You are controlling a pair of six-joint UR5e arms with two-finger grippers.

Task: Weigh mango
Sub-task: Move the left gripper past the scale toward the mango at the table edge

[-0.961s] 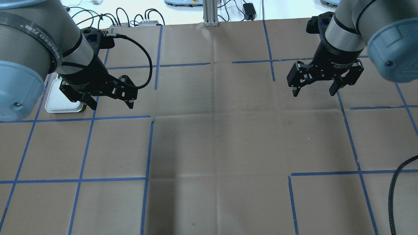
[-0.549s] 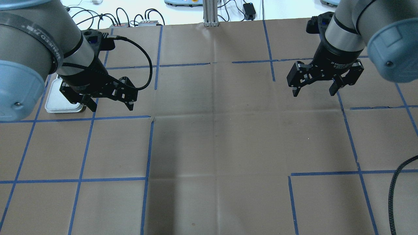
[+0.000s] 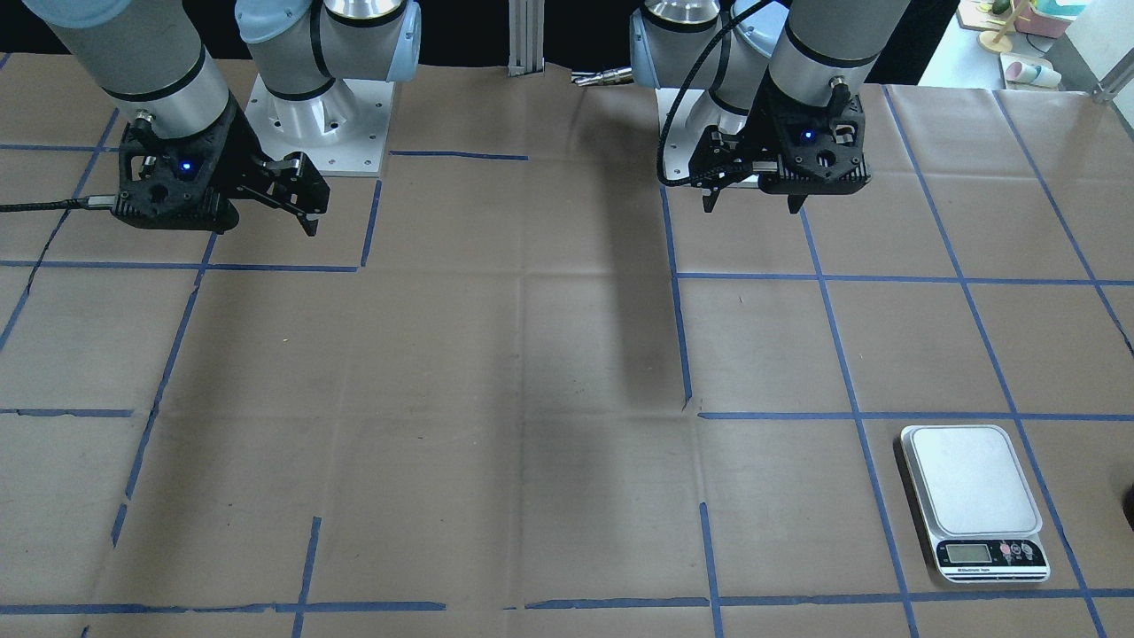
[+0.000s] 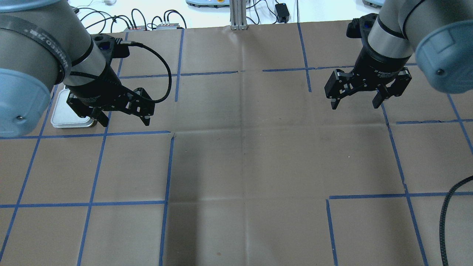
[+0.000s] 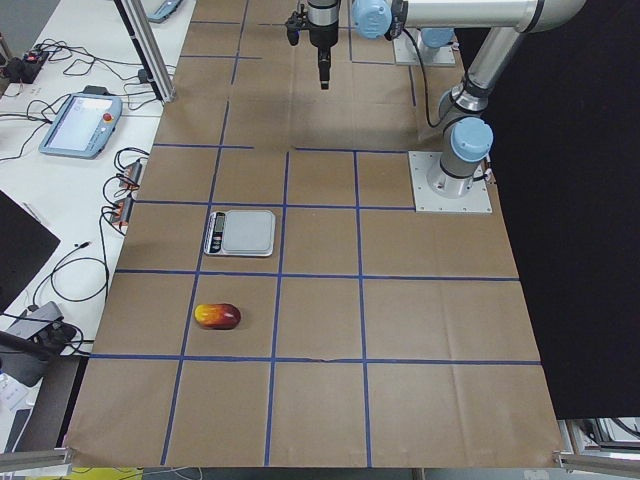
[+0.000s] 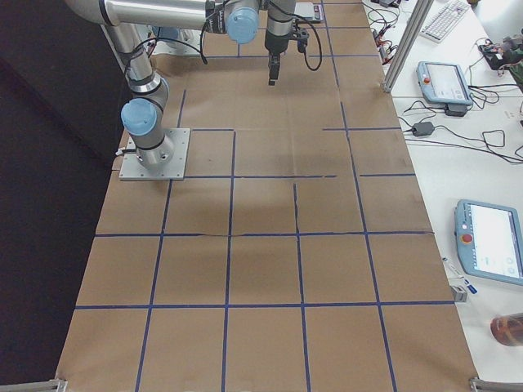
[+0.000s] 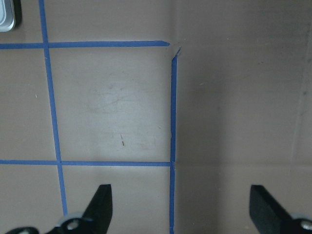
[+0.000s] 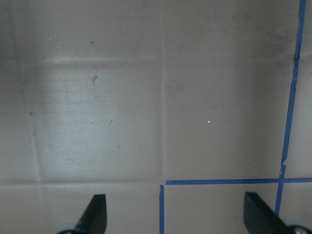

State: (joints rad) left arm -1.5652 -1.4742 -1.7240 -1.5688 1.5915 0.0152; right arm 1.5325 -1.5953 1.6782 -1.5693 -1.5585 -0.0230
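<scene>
The mango (image 5: pixel 217 316), red fading to yellow, lies on the brown paper only in the exterior left view, one grid cell nearer that camera than the scale (image 5: pixel 240 232). The silver scale also shows at the front-facing view's lower right (image 3: pixel 970 496), its platform bare. In the overhead view it (image 4: pixel 64 116) is partly hidden behind my left gripper (image 4: pixel 125 120), which hangs open and empty above the table, right of the scale. My right gripper (image 4: pixel 354 106) hangs open and empty at the far right. The left wrist view shows only the scale's corner (image 7: pixel 7 14).
Brown paper with a blue tape grid (image 4: pixel 166 166) covers the table. A black cable (image 4: pixel 449 214) curls in at the overhead view's lower right. Cables and boxes (image 4: pixel 162 26) lie beyond the far edge. Teach pendants (image 6: pixel 490 241) rest on the side bench.
My left gripper has drifted slightly toward the robot and turned a little. My right gripper has not moved. Both stay open.
</scene>
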